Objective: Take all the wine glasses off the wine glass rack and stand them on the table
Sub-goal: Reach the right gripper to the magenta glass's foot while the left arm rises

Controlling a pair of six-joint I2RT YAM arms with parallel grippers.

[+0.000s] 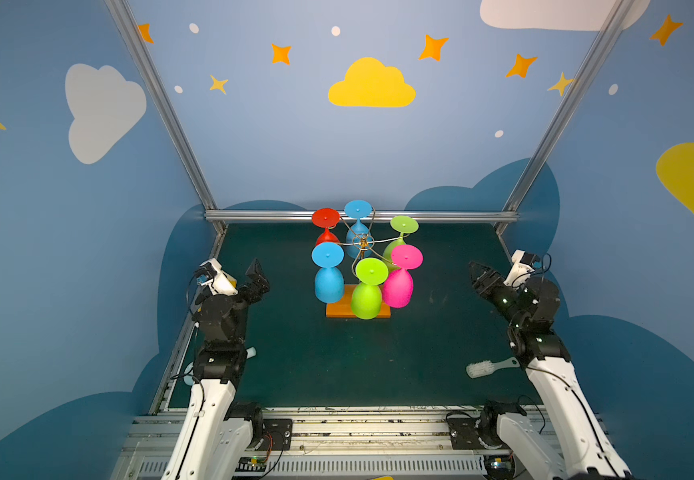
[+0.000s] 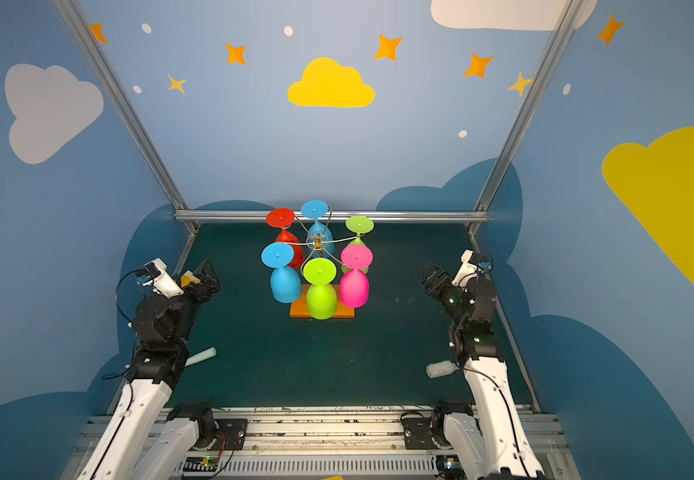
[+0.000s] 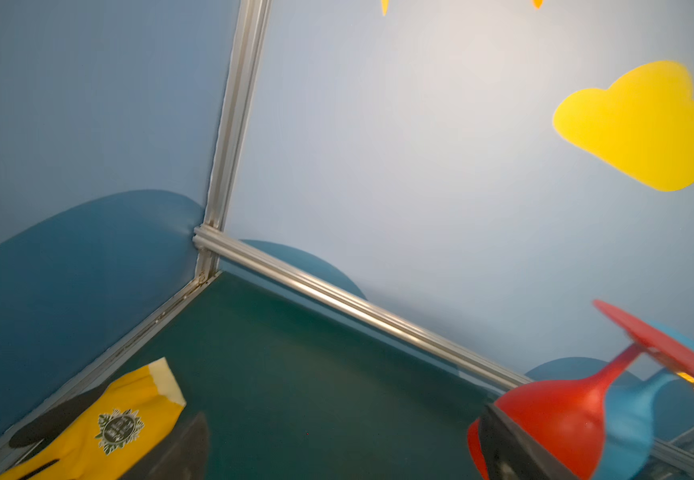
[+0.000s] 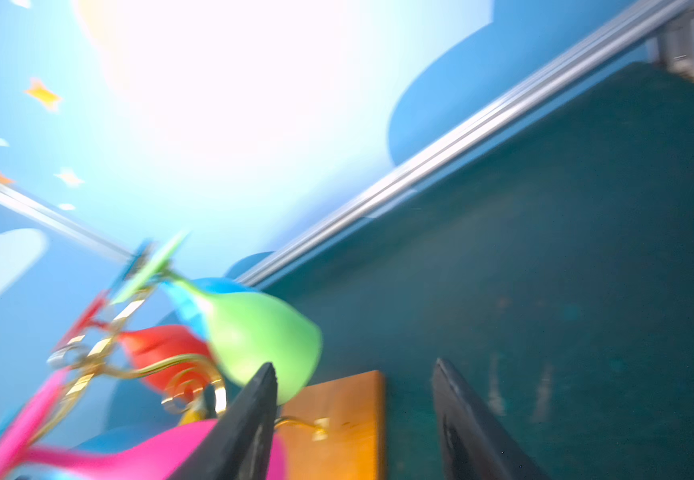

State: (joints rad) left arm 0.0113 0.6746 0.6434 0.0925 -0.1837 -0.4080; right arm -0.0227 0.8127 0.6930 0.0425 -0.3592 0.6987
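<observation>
**A:** What is seen on the left?

**B:** The left claw [image 1: 256,269] is held wide, with nothing in it. A blue glass [image 1: 328,284] hangs bowl-down on its inner side, well apart from it.

**A:** And between the claws?

**B:** The wine glass rack [image 1: 335,311] stands there. Six glasses are hung from it by their feet, and none has been taken off yet.

**A:** And the right side?

**B:** The pink wine glass [image 1: 398,286] is nearest the right claw [image 1: 477,275], on its inner side and untouched. The jaws are parted at a middling width and hold nothing.

**A:** How should the pink one be taken?

**B:** It should probably be gripped from the side, at the stem or the narrow part of the bowl. The foot should be slid out along the wire curl, not pulled straight down. The green glass [image 1: 367,297] just beside it should not be knocked.
</observation>
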